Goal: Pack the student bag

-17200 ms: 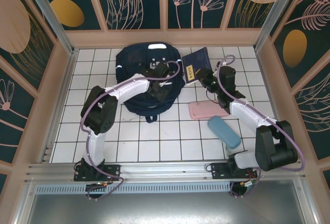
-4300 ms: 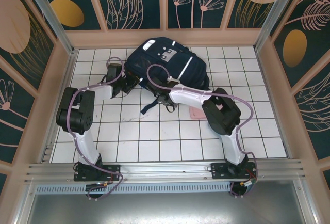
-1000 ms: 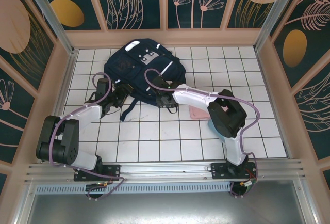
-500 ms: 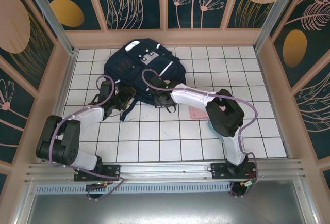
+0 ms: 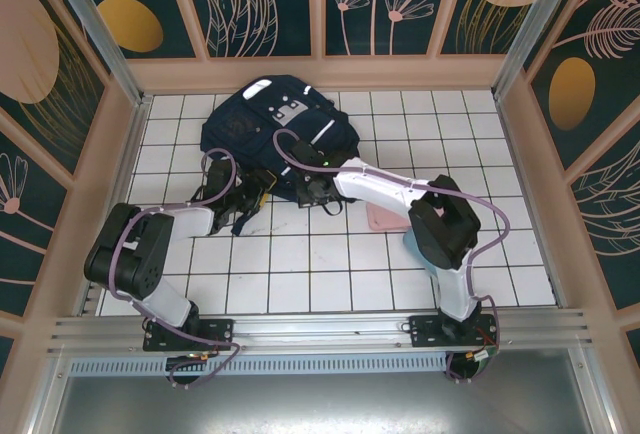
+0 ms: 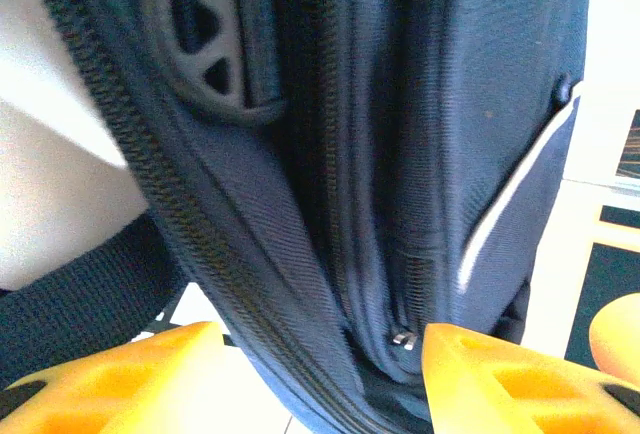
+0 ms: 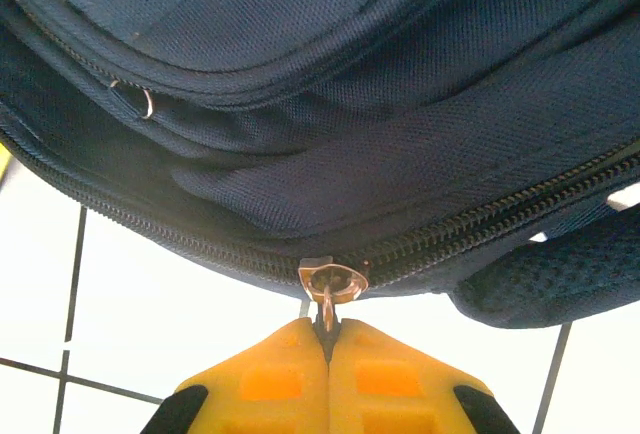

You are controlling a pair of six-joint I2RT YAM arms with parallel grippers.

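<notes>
The student bag [image 5: 262,122], dark navy with white stripes, lies front-up at the back of the tiled floor. My right gripper [image 5: 318,192] is at its near edge. In the right wrist view the yellow fingers [image 7: 290,379] are pressed together on the metal zipper pull [image 7: 330,284] of the bag's main zip [image 7: 480,219]. My left gripper [image 5: 254,192] is at the bag's near left edge. Its fingers [image 6: 120,374] stand apart on either side of the bag's side seam [image 6: 330,204], with a small zipper tab [image 6: 402,338] beside the right finger. A strip of floor shows beside the left finger.
A dark strap [image 5: 240,220] trails onto the tiles near the left gripper. A pink case [image 5: 383,217] and a blue case [image 5: 410,245] lie right of the bag, partly behind the right arm. Wooden panel walls [image 5: 128,154] close in the floor on three sides.
My right gripper has shut on the zipper pull. The left arm has folded and its gripper has moved right, up to the bag's near edge. The bag has stayed in place.
</notes>
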